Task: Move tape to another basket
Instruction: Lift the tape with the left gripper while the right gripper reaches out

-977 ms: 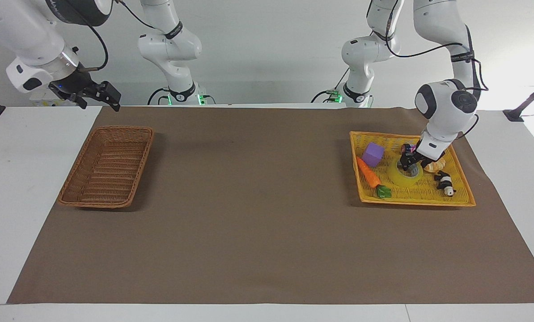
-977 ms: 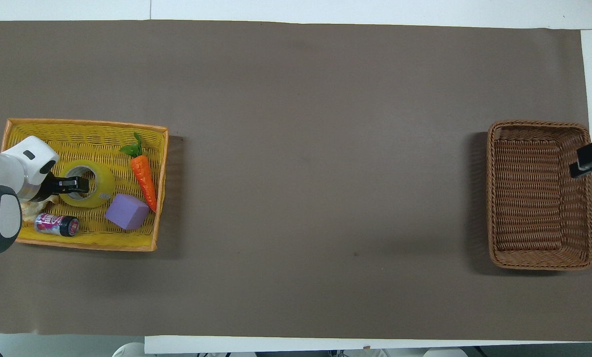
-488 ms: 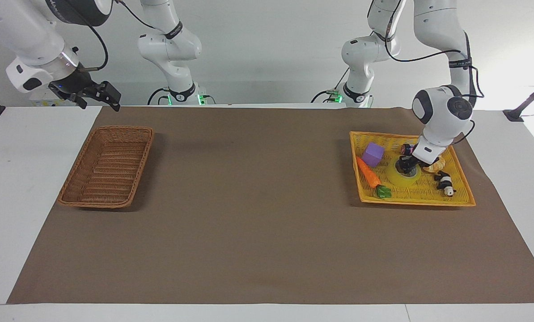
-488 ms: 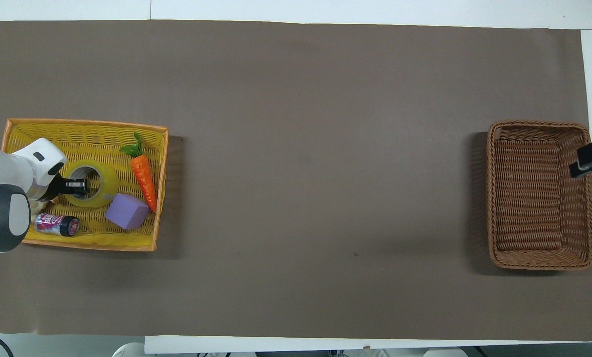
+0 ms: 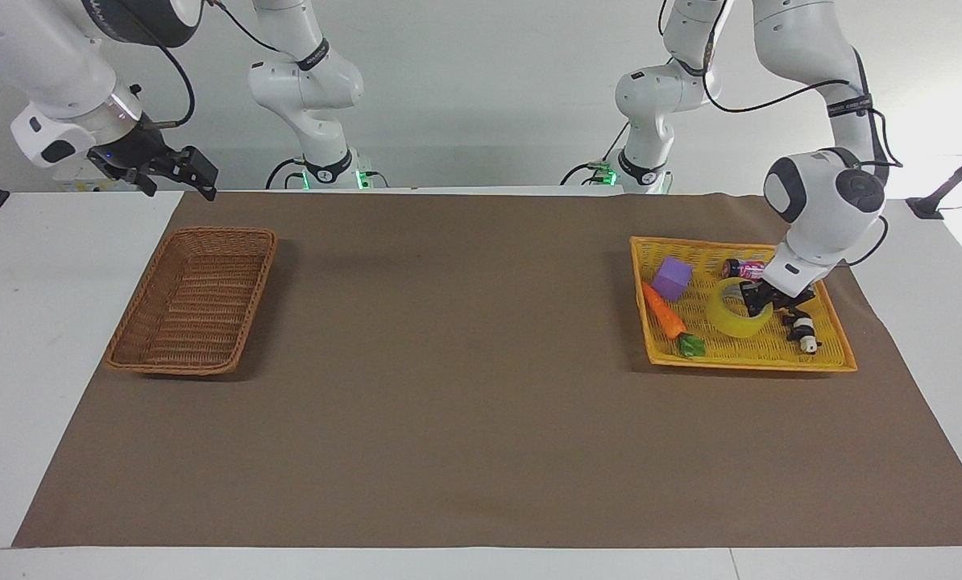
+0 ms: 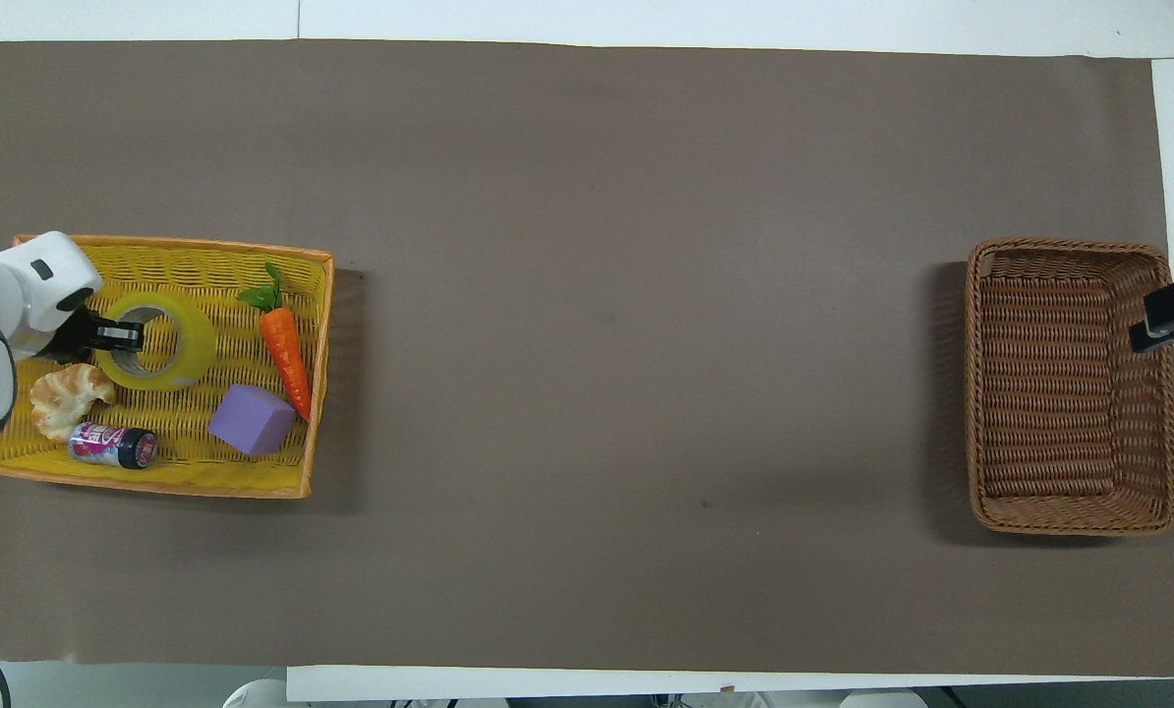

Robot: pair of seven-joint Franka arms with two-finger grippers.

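The yellow tape roll (image 5: pixel 729 321) (image 6: pixel 190 340) is in the yellow mesh tray (image 5: pixel 751 364) (image 6: pixel 154 486) at the left arm's end of the table, tilted up on one side. My left gripper (image 5: pixel 756 302) (image 6: pixel 119 336) is shut on the roll's wall, one finger inside the core and one outside. The brown wicker basket (image 5: pixel 255 300) (image 6: pixel 1069 246) stands empty at the right arm's end. My right gripper (image 5: pixel 173 172) (image 6: pixel 1171 311) waits open in the air over the basket's edge nearest the right arm.
The tray also holds a toy carrot (image 5: pixel 663 310) (image 6: pixel 285 349), a purple block (image 5: pixel 673 278) (image 6: pixel 251 420), a small can (image 5: pixel 743 267) (image 6: pixel 112 444), a toy croissant (image 6: pixel 66 393) and a black-and-white toy (image 5: pixel 802 330). Brown paper covers the table between the baskets.
My left gripper has shifted within the tray, away from the robots, with the tape; the roll has tilted up and the toy croissant is uncovered. The right arm has not moved.
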